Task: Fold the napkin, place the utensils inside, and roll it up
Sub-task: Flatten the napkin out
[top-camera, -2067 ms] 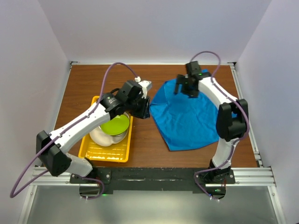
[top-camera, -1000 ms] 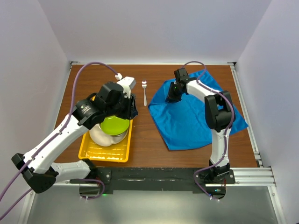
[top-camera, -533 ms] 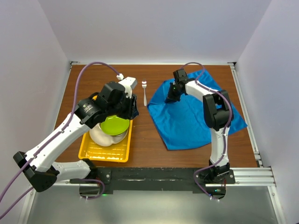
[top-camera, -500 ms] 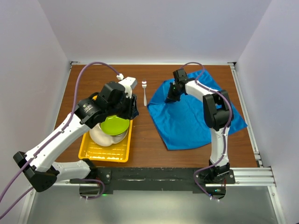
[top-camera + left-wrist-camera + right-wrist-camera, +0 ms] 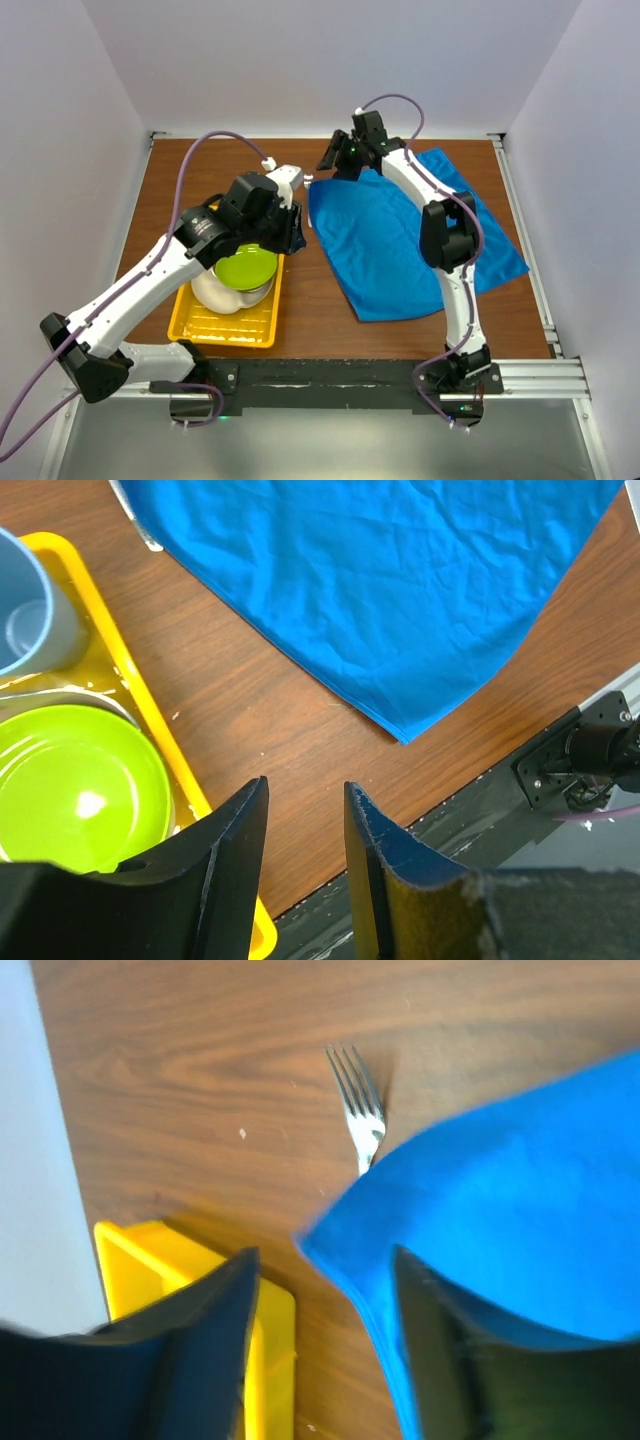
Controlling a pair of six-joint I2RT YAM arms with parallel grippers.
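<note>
Top view, napkin: the napkin (image 5: 400, 240) lies spread on the right half of the table (image 5: 200, 170), and one corner points to the near edge.
Top view, fork: of the fork (image 5: 308, 180) I see only a small pale tip, just beside the far left edge of the napkin.
Top view, left tool: my left gripper (image 5: 293, 228) hangs over the far right corner of the yellow tray (image 5: 200, 325), which holds the green bowl (image 5: 245, 268).
Top view, right tool: my right gripper (image 5: 334, 160) is at the far left corner of the napkin, near the fork tip.
Left wrist view, left tool: the fingers (image 5: 230, 860) stand apart with bare wood between them and grasp nothing.
Left wrist view, surroundings: the napkin is to the right; the green bowl and the blue cup (image 5: 25, 610) sit in the tray on the left.
Right wrist view, fork: the tines lie free on the wood and point to the far side. The long axis runs far to near, and the handle goes under the napkin edge.
Right wrist view, right tool: the fingers (image 5: 200, 1350) are spread, released. The napkin edge lies in the gap between them, and one finger is above the cloth.
</note>
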